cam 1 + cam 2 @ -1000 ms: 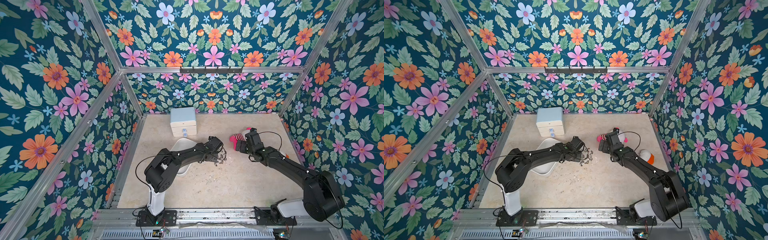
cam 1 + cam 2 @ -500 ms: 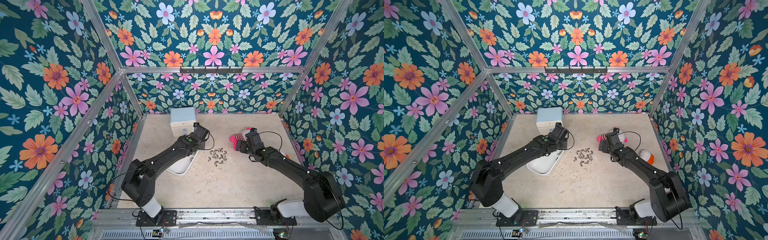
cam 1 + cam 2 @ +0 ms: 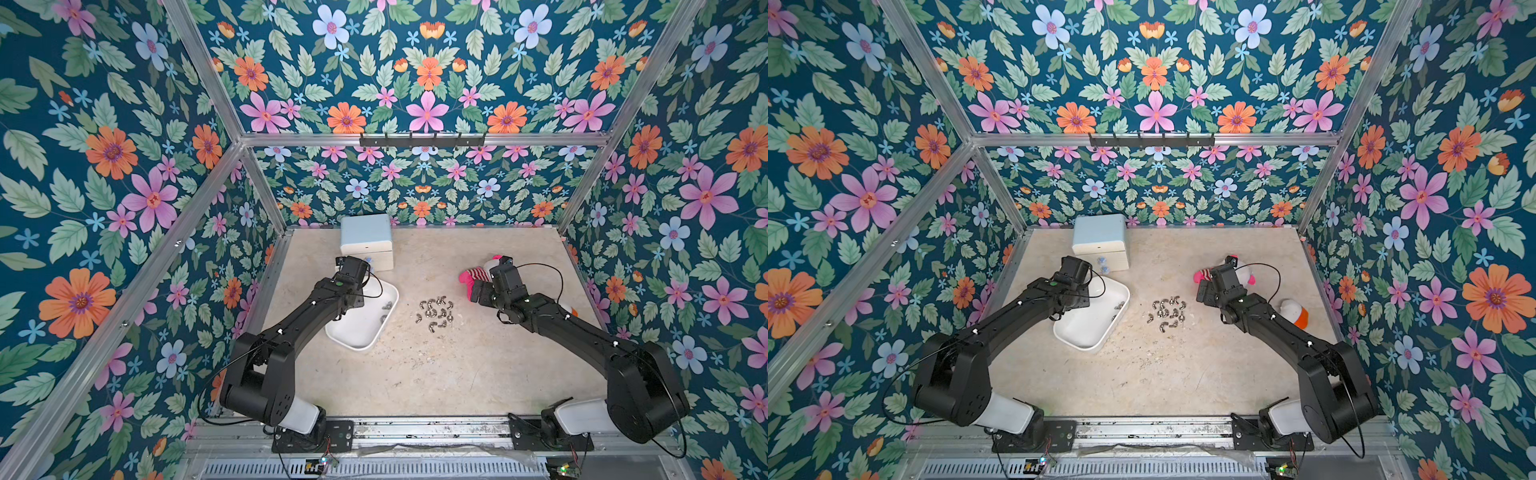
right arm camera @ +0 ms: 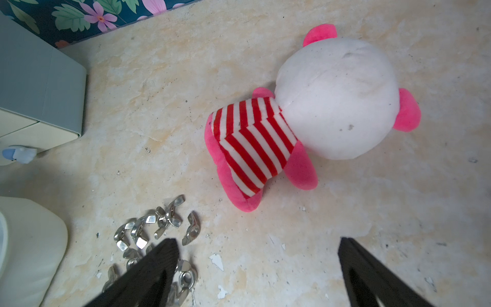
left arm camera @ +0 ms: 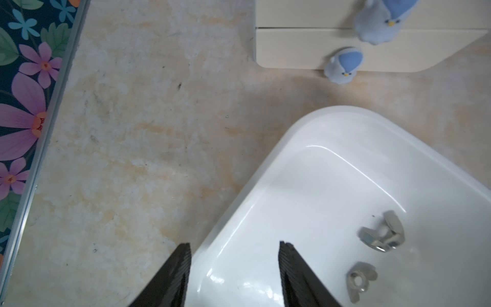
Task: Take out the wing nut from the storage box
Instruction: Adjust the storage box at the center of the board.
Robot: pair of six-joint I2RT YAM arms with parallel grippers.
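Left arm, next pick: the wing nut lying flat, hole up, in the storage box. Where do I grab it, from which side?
Straight down from above: the storage box walls rule out a side approach. The wing nut lies flat, so probably close the open left gripper across its round hub, crosswise to the wings.

Two wing nuts (image 5: pixel 382 235) in one storage box (image 5: pixel 332 172), one plush toy (image 4: pixel 334 98), one drawer chest (image 3: pixel 365 232)

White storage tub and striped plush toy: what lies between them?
A loose pile of silver metal wing nuts, touching neither the white plastic storage tub nor the pink striped plush toy; both top views show it.
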